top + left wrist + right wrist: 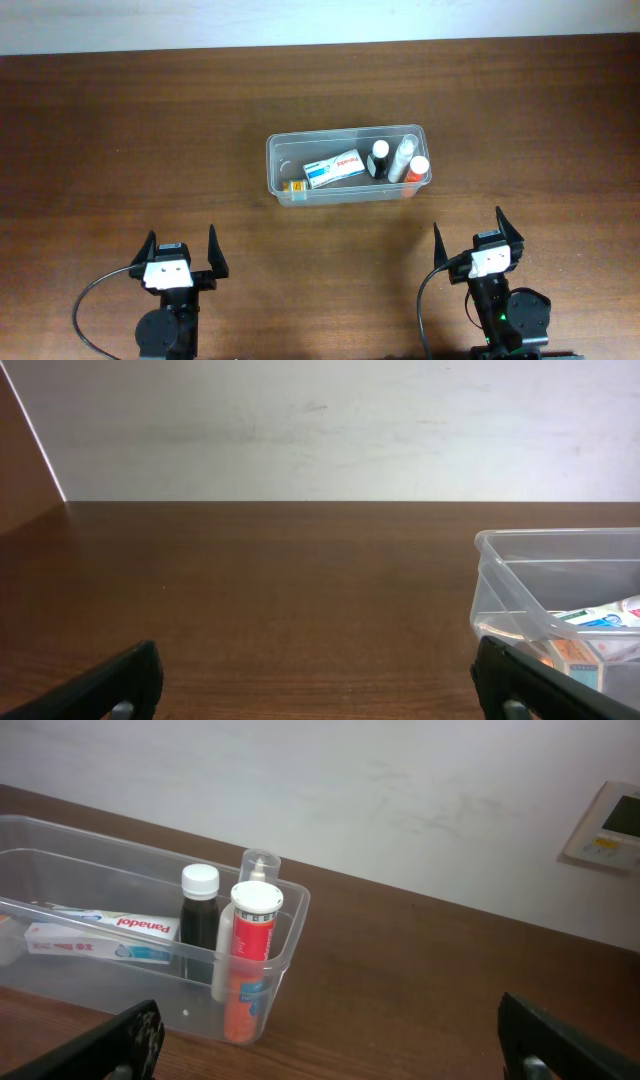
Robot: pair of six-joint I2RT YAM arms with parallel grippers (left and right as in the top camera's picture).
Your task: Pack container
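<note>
The clear plastic container (280,160) stands on the brown table at the middle back. Inside it lie a white and blue box (334,168), a dark bottle with a white cap (380,158), a clear-capped tube (402,156), an orange tube with a white cap (416,167) and a small orange item (296,185). My left gripper (182,250) is open and empty near the front left. My right gripper (478,236) is open and empty near the front right. The container also shows in the left wrist view (500,585) and in the right wrist view (290,925).
The brown table (120,130) runs to a white wall (320,430) at the back. A white wall panel (608,825) shows at the right in the right wrist view. Black cables (90,300) loop by both arm bases.
</note>
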